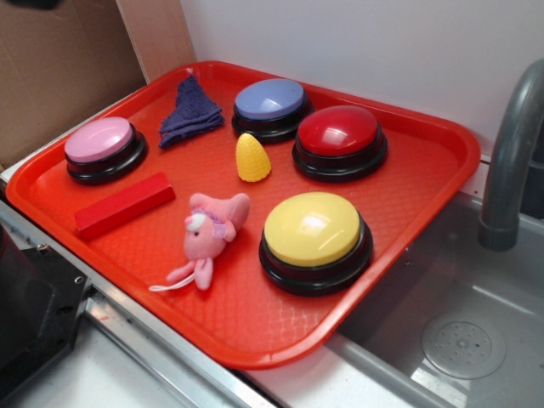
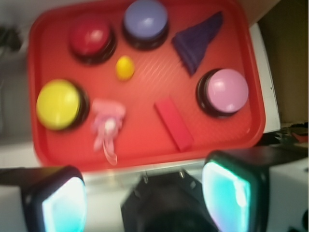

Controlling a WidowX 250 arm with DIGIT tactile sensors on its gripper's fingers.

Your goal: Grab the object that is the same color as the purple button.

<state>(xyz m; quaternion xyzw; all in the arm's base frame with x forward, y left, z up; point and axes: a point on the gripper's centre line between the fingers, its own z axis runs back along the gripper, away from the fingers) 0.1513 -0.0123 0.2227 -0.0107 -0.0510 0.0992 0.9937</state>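
Fingers (image 2: 147,193) spread wide, empty, outside tray (image 2: 145,157) near rim, purple cloth (image 2: 197,41) by far rim, beside purple button (image 2: 146,19)

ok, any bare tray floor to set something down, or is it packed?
Free: the middle of the red tray, and between the pink plush toy and red block. Crowded: the far half, where the purple cloth, purple button, red button and yellow corn cluster with narrow gaps.
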